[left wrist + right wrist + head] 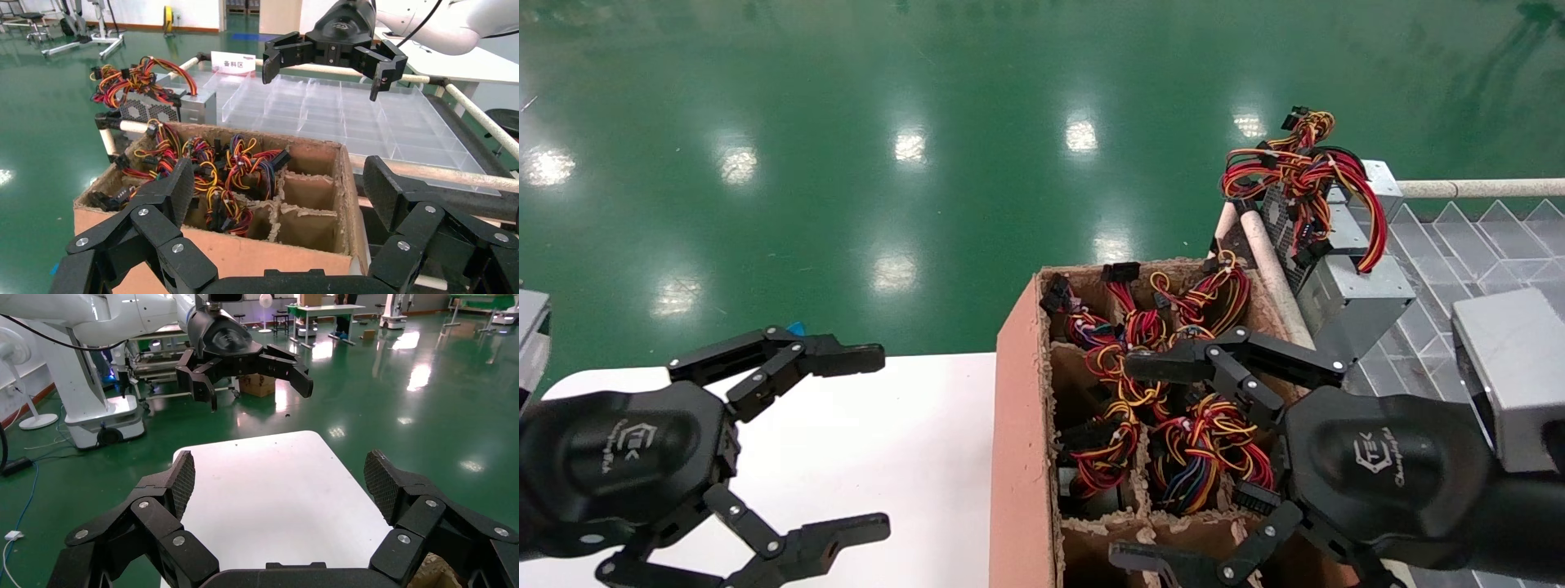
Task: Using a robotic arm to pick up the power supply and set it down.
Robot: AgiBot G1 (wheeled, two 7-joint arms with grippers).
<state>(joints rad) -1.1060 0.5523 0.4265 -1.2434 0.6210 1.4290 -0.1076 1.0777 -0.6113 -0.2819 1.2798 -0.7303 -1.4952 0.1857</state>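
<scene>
The power supply sits down in a cell of the brown cardboard box (1017, 408). Only its wire bundle (1185, 482) of blue, purple, red and yellow shows; its metal case is hidden. The same bundle (248, 162) shows in the left wrist view. My right gripper (1124, 461) hovers open above the box's cells, holding nothing and pointing towards the white table. In its own view the right gripper (278, 478) frames only bare table. My left gripper (883, 441) is open and empty over the white table (846, 425), facing the box.
Another grey power supply (1344, 286) with a red-yellow-black tangle rests on the rail behind the box. A clear compartment tray (1459, 245) lies at the right. Several other wire bundles fill the box's far cells; two near cells (312, 214) are empty.
</scene>
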